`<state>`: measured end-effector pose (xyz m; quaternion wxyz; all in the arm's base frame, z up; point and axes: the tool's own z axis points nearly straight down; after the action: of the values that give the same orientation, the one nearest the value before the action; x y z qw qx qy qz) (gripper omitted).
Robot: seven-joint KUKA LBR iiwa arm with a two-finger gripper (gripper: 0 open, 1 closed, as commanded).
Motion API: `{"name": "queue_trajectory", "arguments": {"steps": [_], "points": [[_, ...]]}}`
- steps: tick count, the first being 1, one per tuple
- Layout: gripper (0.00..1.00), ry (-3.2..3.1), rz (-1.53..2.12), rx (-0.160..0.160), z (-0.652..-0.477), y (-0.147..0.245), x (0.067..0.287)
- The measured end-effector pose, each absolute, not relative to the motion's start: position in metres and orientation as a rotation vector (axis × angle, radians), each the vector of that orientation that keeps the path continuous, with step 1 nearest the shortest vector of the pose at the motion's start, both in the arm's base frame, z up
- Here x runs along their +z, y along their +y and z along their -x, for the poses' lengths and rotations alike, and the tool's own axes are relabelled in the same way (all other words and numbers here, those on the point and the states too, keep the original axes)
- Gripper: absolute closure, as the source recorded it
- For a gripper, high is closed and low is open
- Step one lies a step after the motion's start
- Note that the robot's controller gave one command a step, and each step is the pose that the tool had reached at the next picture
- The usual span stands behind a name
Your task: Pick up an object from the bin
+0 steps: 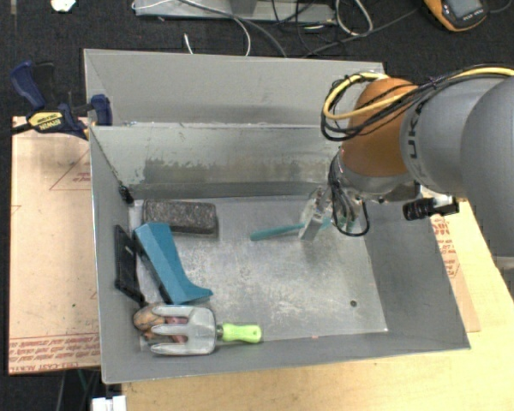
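Note:
My gripper (315,221) is low in the bin's back right part, right at the right end of a thin teal stick (276,232) shaped like a toothbrush. The stick runs from there leftward across the bin floor, slightly tilted. Its right end meets the gripper, and whether it is gripped is unclear. A dark grey speckled block (180,217) lies further left by the back wall.
Along the left side lie a blue curved plastic piece (167,264) and a black strip (124,264). At the front left is a grey hand fork with a green handle (201,332), with a brownish thing (147,319) under it. The arm comes in over the right rim.

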<state>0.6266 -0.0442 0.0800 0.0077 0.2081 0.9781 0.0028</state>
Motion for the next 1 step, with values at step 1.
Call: {"name": "queue_trajectory", "arguments": {"steps": [1], "points": [[1.0,3.056,-0.649,0.009,-0.627,-0.0442,0.0904]]}}
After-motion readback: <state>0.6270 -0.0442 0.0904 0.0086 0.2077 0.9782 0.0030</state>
